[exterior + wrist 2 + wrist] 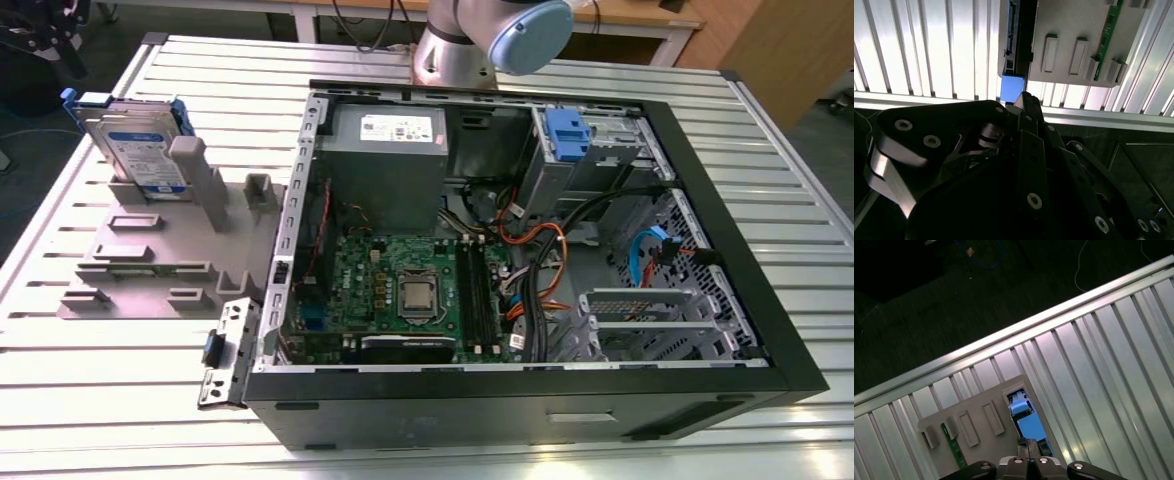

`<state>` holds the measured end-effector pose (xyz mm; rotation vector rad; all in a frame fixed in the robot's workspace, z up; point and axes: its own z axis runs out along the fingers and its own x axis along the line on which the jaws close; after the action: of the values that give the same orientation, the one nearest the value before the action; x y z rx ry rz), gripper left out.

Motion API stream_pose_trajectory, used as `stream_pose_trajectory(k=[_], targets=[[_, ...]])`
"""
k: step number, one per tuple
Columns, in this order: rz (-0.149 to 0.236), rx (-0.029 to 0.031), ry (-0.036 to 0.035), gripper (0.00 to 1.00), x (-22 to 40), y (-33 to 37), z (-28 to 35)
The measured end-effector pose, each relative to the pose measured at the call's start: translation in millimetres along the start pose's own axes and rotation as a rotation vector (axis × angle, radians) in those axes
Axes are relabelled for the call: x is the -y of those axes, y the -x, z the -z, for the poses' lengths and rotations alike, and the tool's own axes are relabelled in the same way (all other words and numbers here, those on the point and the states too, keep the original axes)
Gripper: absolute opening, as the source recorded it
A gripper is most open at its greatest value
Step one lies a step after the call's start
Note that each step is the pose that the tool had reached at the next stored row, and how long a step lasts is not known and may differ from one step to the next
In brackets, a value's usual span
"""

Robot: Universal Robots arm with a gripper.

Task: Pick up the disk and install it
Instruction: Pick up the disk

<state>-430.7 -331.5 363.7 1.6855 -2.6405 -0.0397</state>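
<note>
The gripper (1027,442) has its fingers drawn together with nothing between them. Straight ahead of its fingertips, not touching them, the disk (1026,425) stands on edge in a grey holder (979,415) on the slatted table (1094,365), blue end toward the gripper. The open computer case (534,250) sits beside the holder.

Disk (140,150) — silver-grey, blue-edged, white-and-blue labelled, grey stand (147,255), ribbed silver table (107,370), green motherboard (400,270), black case (534,400)
</note>
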Motion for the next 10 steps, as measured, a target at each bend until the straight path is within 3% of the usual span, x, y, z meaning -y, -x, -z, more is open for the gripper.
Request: stream_pose_trajectory(k=[5,10], targets=[[0.030,-0.0007,0.0002,0.11,0.0,0.0,0.0],[0.116,-0.0030,0.0007,0.11,0.0,0.0,-0.2]])
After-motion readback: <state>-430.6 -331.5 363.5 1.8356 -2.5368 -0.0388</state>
